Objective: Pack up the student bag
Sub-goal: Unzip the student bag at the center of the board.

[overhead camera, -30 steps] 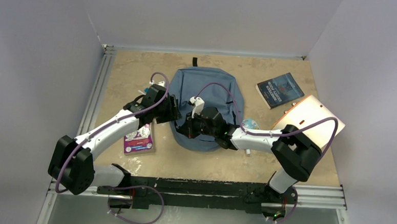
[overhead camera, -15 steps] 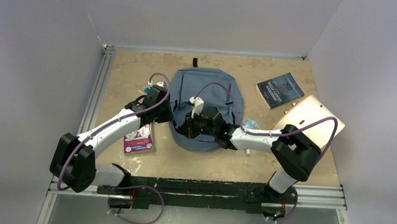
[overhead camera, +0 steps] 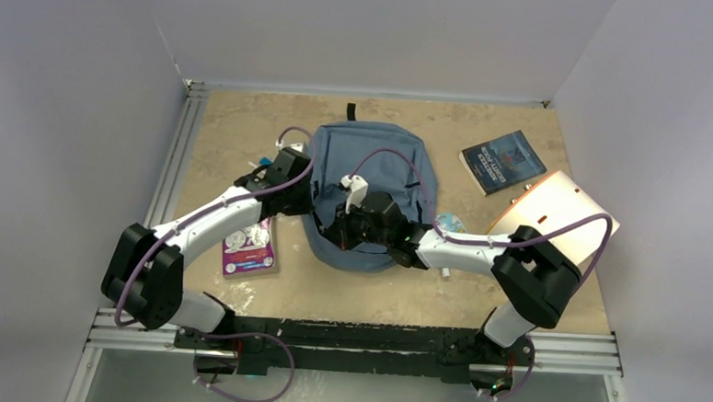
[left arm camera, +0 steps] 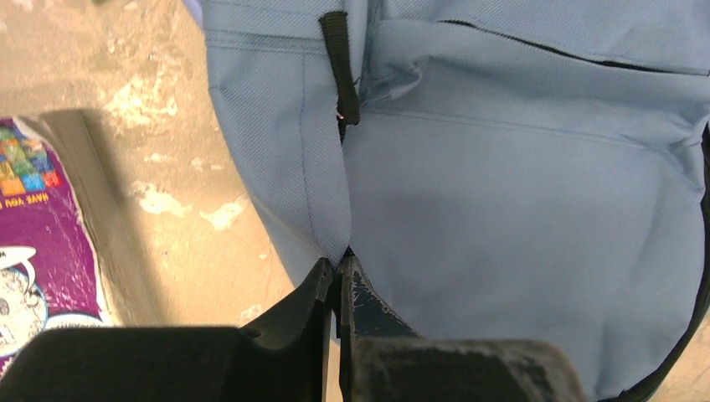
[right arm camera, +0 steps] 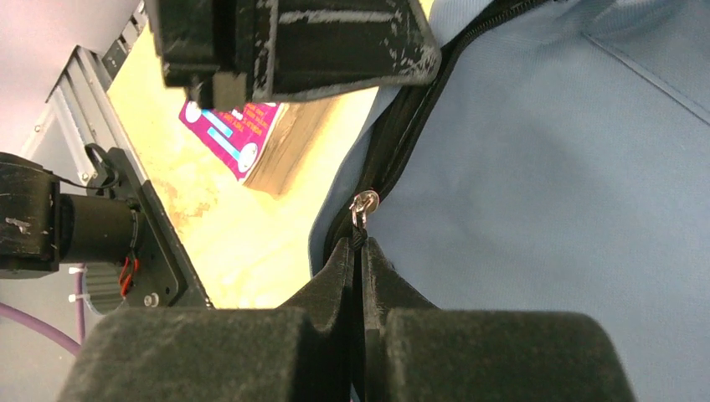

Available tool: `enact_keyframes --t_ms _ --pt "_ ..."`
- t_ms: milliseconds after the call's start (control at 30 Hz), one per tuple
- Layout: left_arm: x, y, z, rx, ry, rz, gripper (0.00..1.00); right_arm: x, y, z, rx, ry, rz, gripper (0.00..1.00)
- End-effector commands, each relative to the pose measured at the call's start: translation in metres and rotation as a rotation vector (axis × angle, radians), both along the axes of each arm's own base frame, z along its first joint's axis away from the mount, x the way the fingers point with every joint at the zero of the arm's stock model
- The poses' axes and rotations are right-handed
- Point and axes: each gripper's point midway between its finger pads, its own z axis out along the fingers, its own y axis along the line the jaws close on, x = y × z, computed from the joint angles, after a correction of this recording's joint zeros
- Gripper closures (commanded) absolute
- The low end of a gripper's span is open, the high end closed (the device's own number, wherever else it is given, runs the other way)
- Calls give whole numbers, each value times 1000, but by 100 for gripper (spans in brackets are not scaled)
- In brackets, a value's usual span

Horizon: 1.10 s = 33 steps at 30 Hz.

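Two tools: both at the bag, which lies flat mid-table.
Change: left tool has just gone from spread to pinching the bag's left-edge fabric.
Right tool: pinching the zipper pull.
Meaning: bag braced, probably for unzipping; nothing looks packed yet.
Pose: left arm reaches forward-right; right arm is folded leftward over the bag.

The slate-blue fabric backpack lies flat at mid-table, front up, its black hang loop pointing toward the far wall.
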Motion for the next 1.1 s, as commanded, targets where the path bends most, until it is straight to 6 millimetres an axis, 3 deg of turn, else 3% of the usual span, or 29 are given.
enact_keyframes --t_ms 0,267,700,800,900,1067 --pt "44 4 31 45 -134 14 100 -5 -10 24 -4 -53 6 100" --pt "84 11 52 74 -201 11 100 -9 -45 14 -110 -48 -67 100" --pt "138 65 75 80 -250 102 100 9 -96 -3 -268 -30 -336 100" --pt "141 69 71 74 -236 106 100 12 -105 -9 -305 -22 -379 100" --pt "134 59 70 24 -222 76 100 15 -107 -9 -316 -23 -408 100" --pt "103 30 82 -168 -215 -1 74 7 -81 12 -178 -23 -304 100"
